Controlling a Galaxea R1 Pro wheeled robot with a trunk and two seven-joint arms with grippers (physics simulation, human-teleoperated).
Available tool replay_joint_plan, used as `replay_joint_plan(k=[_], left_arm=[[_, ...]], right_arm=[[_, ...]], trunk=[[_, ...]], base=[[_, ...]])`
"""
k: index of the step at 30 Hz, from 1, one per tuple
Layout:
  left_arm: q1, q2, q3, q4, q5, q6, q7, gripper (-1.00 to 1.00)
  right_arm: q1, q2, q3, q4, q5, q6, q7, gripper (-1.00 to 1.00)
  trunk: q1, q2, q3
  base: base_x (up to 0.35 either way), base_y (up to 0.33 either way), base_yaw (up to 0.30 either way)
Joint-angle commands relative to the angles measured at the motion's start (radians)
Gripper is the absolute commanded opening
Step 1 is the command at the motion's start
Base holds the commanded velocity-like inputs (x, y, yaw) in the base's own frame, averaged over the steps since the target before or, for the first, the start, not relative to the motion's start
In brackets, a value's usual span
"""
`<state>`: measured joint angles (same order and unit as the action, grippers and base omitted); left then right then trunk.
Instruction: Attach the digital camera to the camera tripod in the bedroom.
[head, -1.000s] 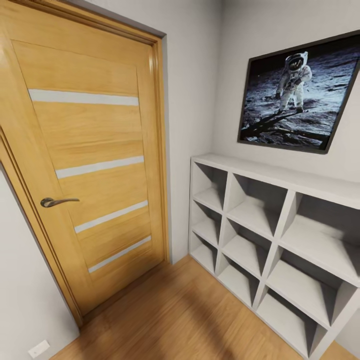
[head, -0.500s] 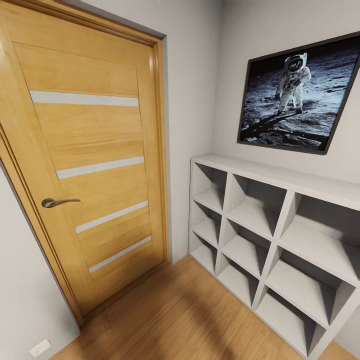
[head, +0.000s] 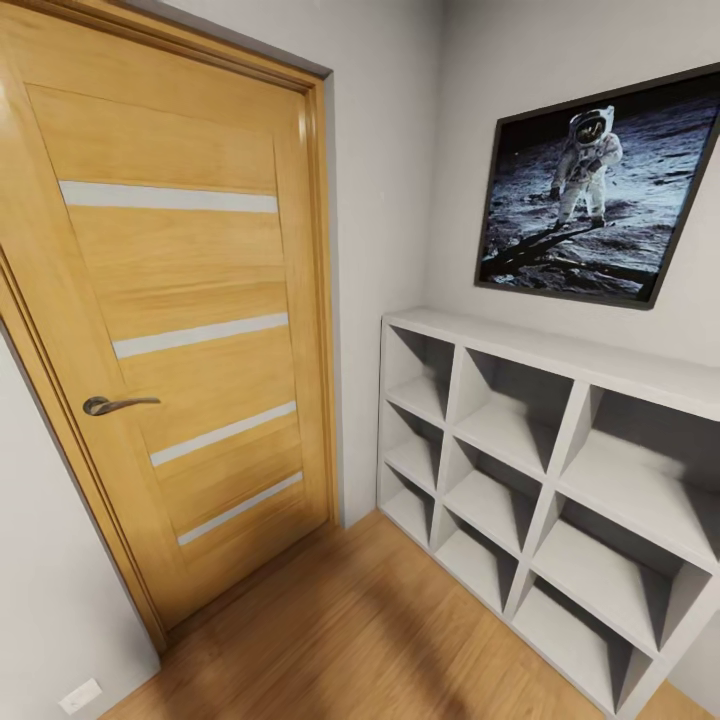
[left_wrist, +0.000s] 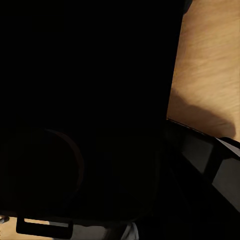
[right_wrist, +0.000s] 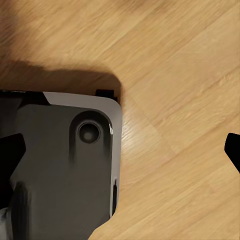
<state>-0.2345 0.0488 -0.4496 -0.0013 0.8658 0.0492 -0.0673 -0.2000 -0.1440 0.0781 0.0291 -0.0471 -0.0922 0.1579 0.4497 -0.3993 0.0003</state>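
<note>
Head view: one closed wooden door from 9 to 12 o'clock, with four pale horizontal strips and one metal lever handle. One white cubby shelf runs from centre toward 4 o'clock against the wall, nine compartments visible. One framed astronaut picture hangs at 2 o'clock. Open wood floor lies between door and shelf edge, toward 6 o'clock. One wall outlet sits at 7 o'clock. Right wrist view: grey robot base over floor. Neither camera nor tripod is in sight; jaw opening of either gripper cannot be told.
</note>
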Motion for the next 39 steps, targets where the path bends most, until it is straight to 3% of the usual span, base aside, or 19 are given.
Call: replay_joint_plan(k=[1, 10, 17, 25, 39], left_arm=[[0.0, 0.0, -0.008, 0.0, 0.007, 0.005, -0.003, -1.0], [0.0, 0.001, -0.008, 0.0, 0.006, -0.007, -0.003, -1.0], [0.0, -0.009, -0.007, 0.0, 0.006, -0.069, -0.003, -1.0], [0.0, -0.031, -0.006, 0.001, 0.008, -0.082, -0.002, -1.0], [0.0, -0.03, -0.006, 0.001, 0.009, -0.081, -0.002, -1.0]], right_arm=[[-0.001, 0.0, 0.008, 0.003, -0.005, -0.006, 0.003, 1.0], [-0.001, 0.0, 0.008, 0.003, -0.005, -0.006, 0.003, 1.0], [-0.001, 0.0, 0.008, 0.003, -0.005, -0.006, 0.004, 1.0], [-0.001, 0.001, 0.008, 0.003, -0.006, -0.003, 0.005, 1.0], [-0.001, 0.001, 0.008, 0.003, -0.006, -0.003, 0.006, 1.0]], trunk=[[0.0, -0.001, 0.0], [0.0, -0.001, 0.0], [0.0, -0.001, 0.0], [0.0, -0.001, 0.0], [0.0, -0.001, 0.0]], base=[[0.0, 0.0, 0.0], [0.0, 0.0, 0.0], [-0.041, 0.0, 0.0], [-0.3, 0.0, 0.0], [-0.273, -0.064, 0.127]])
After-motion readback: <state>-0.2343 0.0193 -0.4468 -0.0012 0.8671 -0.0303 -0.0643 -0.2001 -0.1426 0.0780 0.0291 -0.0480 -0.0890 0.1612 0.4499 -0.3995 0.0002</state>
